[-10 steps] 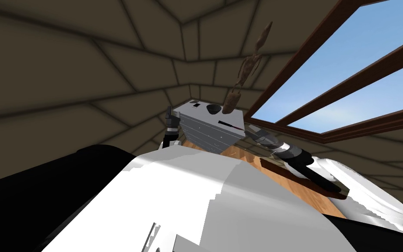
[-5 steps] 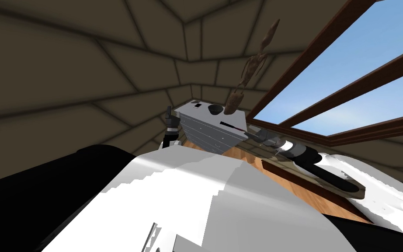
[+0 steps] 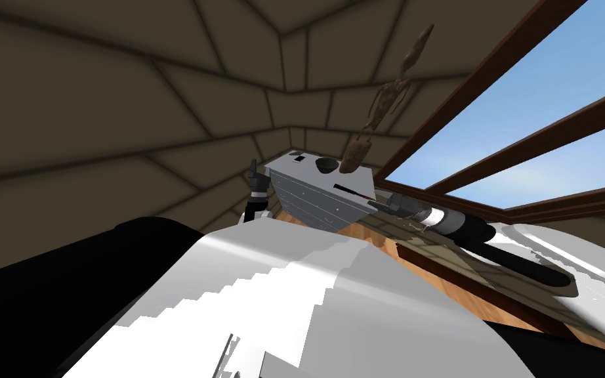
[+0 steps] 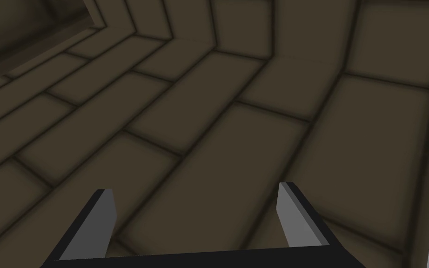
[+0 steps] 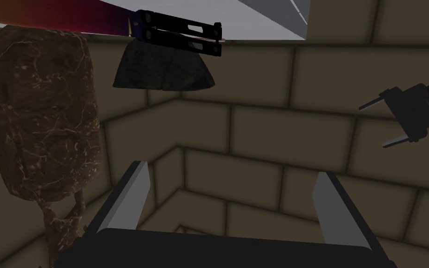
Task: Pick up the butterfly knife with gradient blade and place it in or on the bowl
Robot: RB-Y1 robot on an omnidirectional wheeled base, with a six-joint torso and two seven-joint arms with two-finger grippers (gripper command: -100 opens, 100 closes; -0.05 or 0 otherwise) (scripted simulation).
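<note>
**Fig.** Head, L wrist & R wrist views, one moment.

**Hidden / cut off.** From my R wrist cam the butterfly knife point(image 5: 176, 30) shows both black handles whole. Its blade, graded red to purple, runs off the frame edge, so I can't see the tip. In the head view the knife is a thin dark line w/ a reddish end, too small for detail. The brown, veined sculpture point(image 5: 36, 116) is cropped at the frame edge, and its thin lower part passes behind my right tool point(image 5: 234, 204).

**Containers.** The dark bowl point(image 5: 164, 70) stands on the grey table point(image 3: 314, 197), which has drawer fronts. Seen from the R wrist, the knife handles cross in front of the bowl's base, and its inside faces away. In the head view the inside is plain dark, so I can't tell the contents.

**Task item.** The knife lies flat on the table top, near the bowl on the side toward my right tool, not in it. The sculpture stands just beside the bowl.

**Tools.** The right tool is released, fingers spread, gripping nothing. It sits off the table's edge, aimed at knife & bowl and apart from both. The left tool point(image 3: 253, 172) is also released, w/ nothing between its fingers, at the table's opposite side.
</note>
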